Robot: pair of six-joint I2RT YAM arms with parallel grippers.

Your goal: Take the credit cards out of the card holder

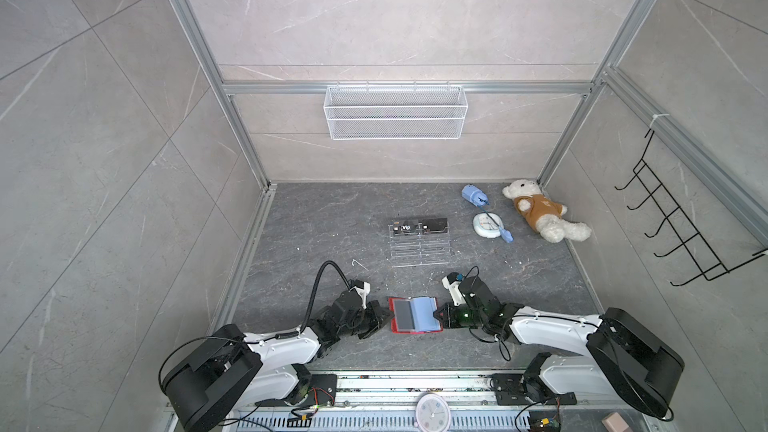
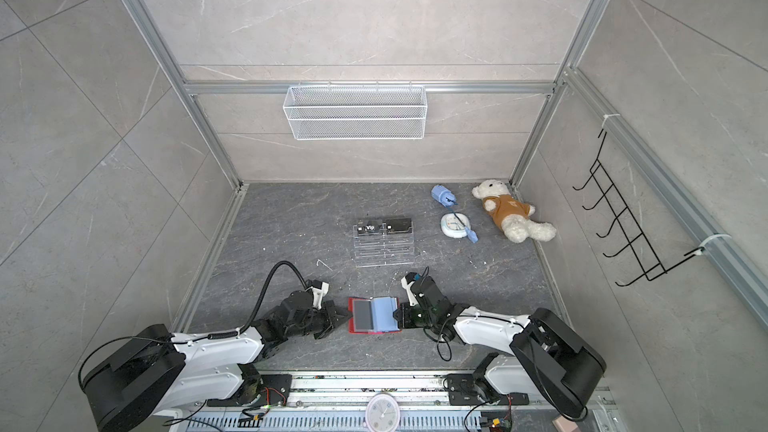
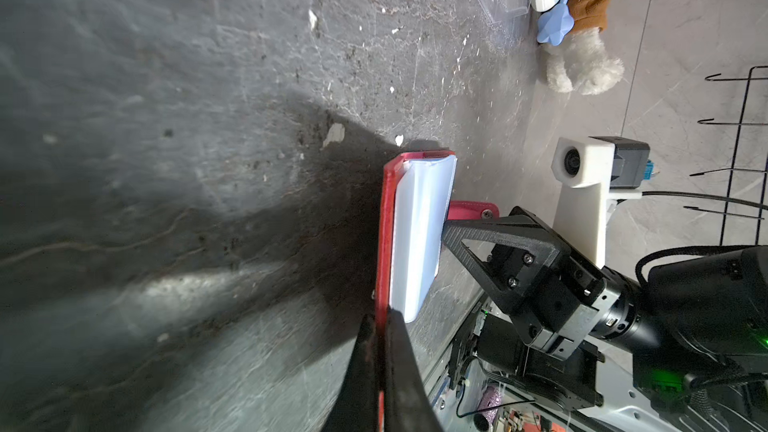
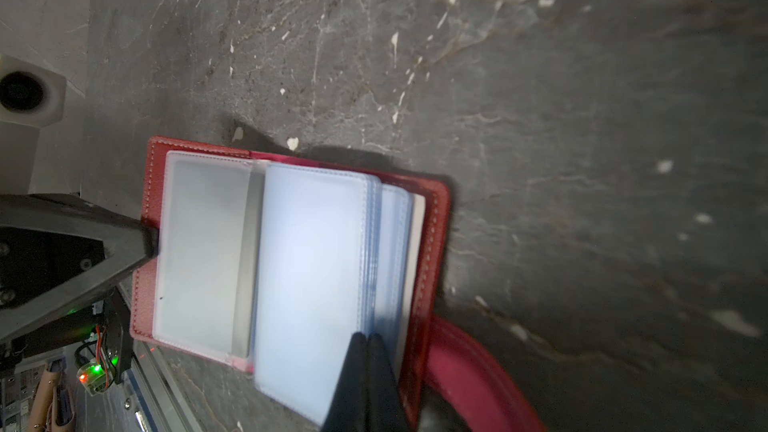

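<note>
Red card holder [image 1: 415, 315] is laid open, blue sleeves [image 4: 311, 259] up. Edges are pinched tight: left gripper [image 1: 390, 317] at 9 o'clock, right gripper [image 1: 436, 315] at 3. Floor [image 1: 399, 284] is free twd 6.

Pale tiled walls [image 1: 395, 14] surround a dark veined bench [image 1: 316, 222]. A white mesh basket [image 1: 395, 112] hangs at the back, black hooks [image 1: 681, 209] at right.

Stone tabletop [image 1: 332, 209] w/ card holder [image 1: 415, 315], acrylic stand [image 1: 419, 249], teddy [image 1: 540, 214], white gadget [image 1: 485, 225]

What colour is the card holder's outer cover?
Red, with pale stitching; the card holder shows best in the right wrist view.
</note>
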